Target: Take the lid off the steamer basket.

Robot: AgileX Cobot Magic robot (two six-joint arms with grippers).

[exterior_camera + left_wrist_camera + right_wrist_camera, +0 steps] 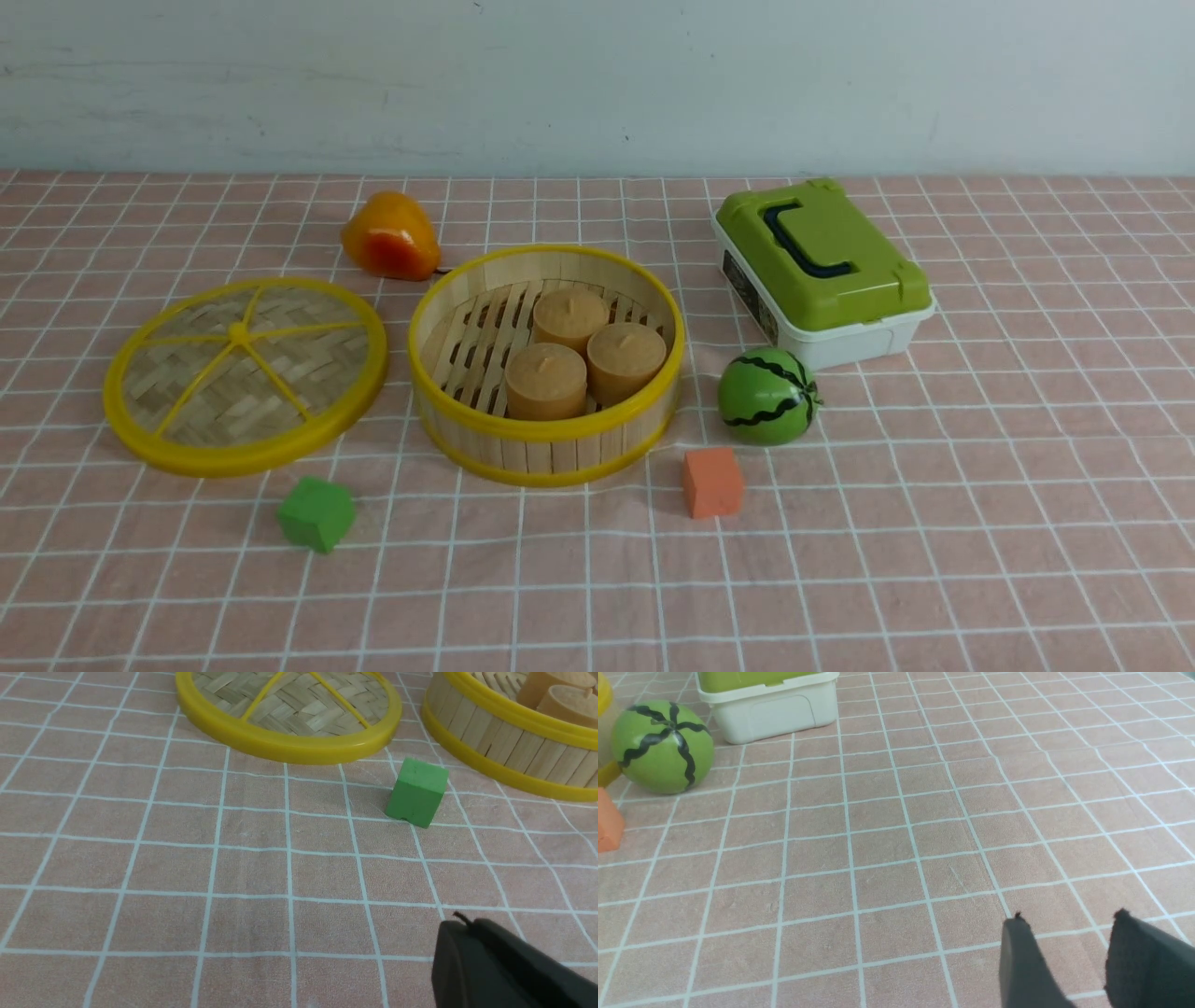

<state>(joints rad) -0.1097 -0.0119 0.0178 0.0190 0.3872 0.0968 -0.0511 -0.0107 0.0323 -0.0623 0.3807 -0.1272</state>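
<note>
The lid [245,373], a woven bamboo disc with a yellow rim and spokes, lies flat on the cloth to the left of the steamer basket [546,429]. The basket is uncovered and holds three tan cakes [583,353]. In the left wrist view the lid [289,742] and the basket [509,746] are at the far side. My left gripper [467,926] is shut and empty, low over the cloth near the front, apart from the lid. My right gripper [1069,921] is open and empty over bare cloth on the right. Neither gripper shows in the front view.
A green cube [316,512] sits in front of the lid, an orange cube [712,482] in front of the basket. A toy watermelon [767,396] and a white box with a green top [822,271] stand right of the basket. An orange pepper [390,237] lies behind.
</note>
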